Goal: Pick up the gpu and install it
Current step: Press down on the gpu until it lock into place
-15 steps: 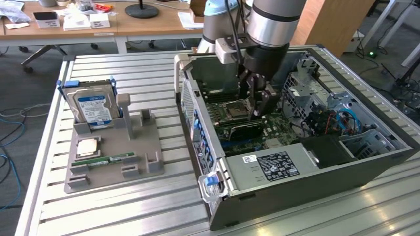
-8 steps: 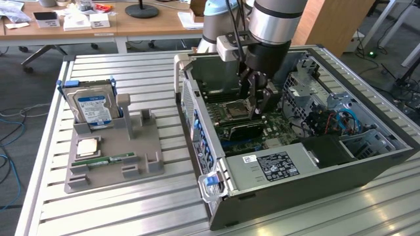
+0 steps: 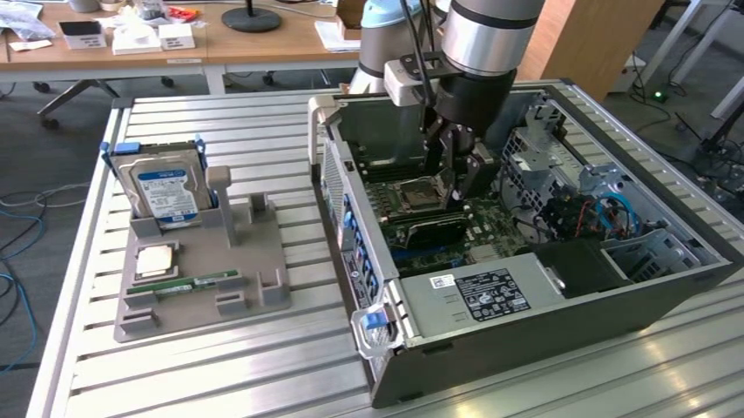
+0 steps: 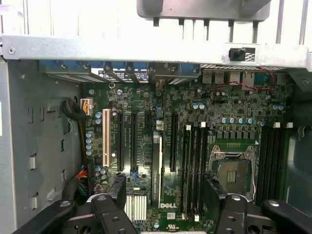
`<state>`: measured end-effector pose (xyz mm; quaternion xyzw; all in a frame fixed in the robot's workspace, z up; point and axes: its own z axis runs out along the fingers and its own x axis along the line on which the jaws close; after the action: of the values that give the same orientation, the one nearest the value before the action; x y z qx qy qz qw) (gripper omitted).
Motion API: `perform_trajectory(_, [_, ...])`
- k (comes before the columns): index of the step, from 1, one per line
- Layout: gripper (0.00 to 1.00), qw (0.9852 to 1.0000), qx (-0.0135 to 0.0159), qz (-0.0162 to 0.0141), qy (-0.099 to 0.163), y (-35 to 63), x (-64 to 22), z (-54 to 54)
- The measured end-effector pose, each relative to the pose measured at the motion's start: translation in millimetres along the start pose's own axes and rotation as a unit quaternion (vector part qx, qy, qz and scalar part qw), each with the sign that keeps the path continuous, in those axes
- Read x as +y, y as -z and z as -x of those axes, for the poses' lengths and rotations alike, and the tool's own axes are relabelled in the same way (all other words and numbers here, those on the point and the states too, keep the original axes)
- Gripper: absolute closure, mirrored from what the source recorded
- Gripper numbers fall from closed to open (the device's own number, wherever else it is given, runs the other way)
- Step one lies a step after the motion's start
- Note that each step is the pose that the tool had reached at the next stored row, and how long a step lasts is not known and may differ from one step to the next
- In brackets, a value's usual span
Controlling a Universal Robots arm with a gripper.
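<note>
Slatted aluminium table (image 3: 233,366), ribbed and pale, reflecting light at the near edge. On it, toward the exterior view's right, an open computer case (image 3: 558,322): dark grey sheet-metal walls, with a silver power supply (image 3: 489,292) carrying a black label at the near end.

Toward the exterior view's left, a grey moulded holder (image 3: 250,279), matte, with upright posts. A narrow green memory stick (image 3: 192,285) lies flat in it beside a square processor (image 3: 157,261). Behind them a silver, blue-labelled hard drive (image 3: 165,193) stands upright in its cradle.

Inside the case is a green motherboard (image 4: 234,97) with long black slots, one pale slot, small blue capacitors and an open metal-framed processor socket (image 4: 233,170).

The gripper (image 3: 462,187) hangs down into the case over the board. Its jaws are apart; the black fingers (image 4: 113,214) sit one to each side. The gpu (image 4: 156,165) stands on edge among the slots, thin and dark, between the two fingers and touching neither.

Further back are wooden desks (image 3: 233,43) with papers, small boxes and a round black lamp base (image 3: 251,17), grey carpet, and loose cables on the floor.
</note>
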<state>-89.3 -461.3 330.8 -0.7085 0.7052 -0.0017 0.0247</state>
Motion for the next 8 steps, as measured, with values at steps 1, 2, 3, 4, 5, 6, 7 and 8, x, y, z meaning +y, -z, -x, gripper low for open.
perform_trajectory(1, [0.26, 1.0, 0.0, 0.0, 0.0, 0.0, 0.0, 0.0])
perform_trajectory(2, [0.26, 1.0, 0.0, 0.0, 0.0, 0.0, 0.0, 0.0])
perform_trajectory(3, [0.26, 1.0, 0.0, 0.0, 0.0, 0.0, 0.0, 0.0])
perform_trajectory(4, [0.26, 1.0, 0.0, 0.0, 0.0, 0.0, 0.0, 0.0])
perform_trajectory(5, [0.26, 1.0, 0.0, 0.0, 0.0, 0.0, 0.0, 0.0])
perform_trajectory(6, [0.26, 1.0, 0.0, 0.0, 0.0, 0.0, 0.0, 0.0])
perform_trajectory(7, [0.26, 1.0, 0.0, 0.0, 0.0, 0.0, 0.0, 0.0])
perform_trajectory(8, [0.26, 1.0, 0.0, 0.0, 0.0, 0.0, 0.0, 0.0])
